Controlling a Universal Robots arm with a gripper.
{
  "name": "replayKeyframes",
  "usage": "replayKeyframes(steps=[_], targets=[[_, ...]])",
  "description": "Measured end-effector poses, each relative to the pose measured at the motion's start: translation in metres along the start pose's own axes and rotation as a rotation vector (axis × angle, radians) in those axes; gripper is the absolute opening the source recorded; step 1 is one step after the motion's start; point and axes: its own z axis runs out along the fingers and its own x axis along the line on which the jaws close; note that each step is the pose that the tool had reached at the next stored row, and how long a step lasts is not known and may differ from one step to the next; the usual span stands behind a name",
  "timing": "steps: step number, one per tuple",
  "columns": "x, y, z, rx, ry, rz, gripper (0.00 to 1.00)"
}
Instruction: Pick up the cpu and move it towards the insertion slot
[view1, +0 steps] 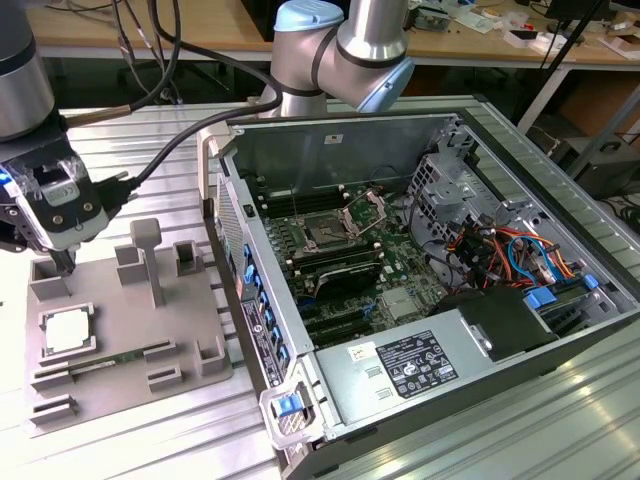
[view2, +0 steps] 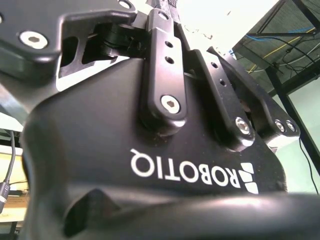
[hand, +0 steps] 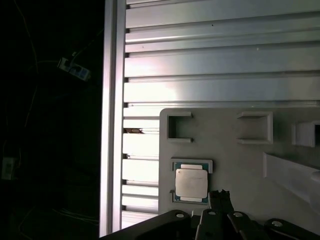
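Pincer (view1: 66, 262) points down over the grey tray (view1: 105, 295), near the cpu (view1: 66, 330).

The small flat square cpu (hand: 191, 182) had a smooth silvery-white metal top with a soft satin sheen, edged by a thin green board rim. The pale grey moulded plastic tray (view1: 110, 300) looked matt and slightly chalky. The ribbed aluminium bench (hand: 225, 60) was brushed, its ridges brightly reflective. The black gripper (view1: 68, 265) had a matt, faintly grainy housing, set with shiny steel screw heads (view2: 171, 103). Inside the dull grey sheet-metal computer case (view1: 330, 140), the square insertion slot (view1: 328, 233) showed a shiny metal frame around a dark, matt centre. The silvery metal power supply box (view1: 405, 365) bore a white paper label.
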Motion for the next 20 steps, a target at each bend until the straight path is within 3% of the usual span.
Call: replayKeyframes(steps=[20], targets=[[0.0000,-0.0002,0.0044,0.0000,0.0001,0.000,0.11]])
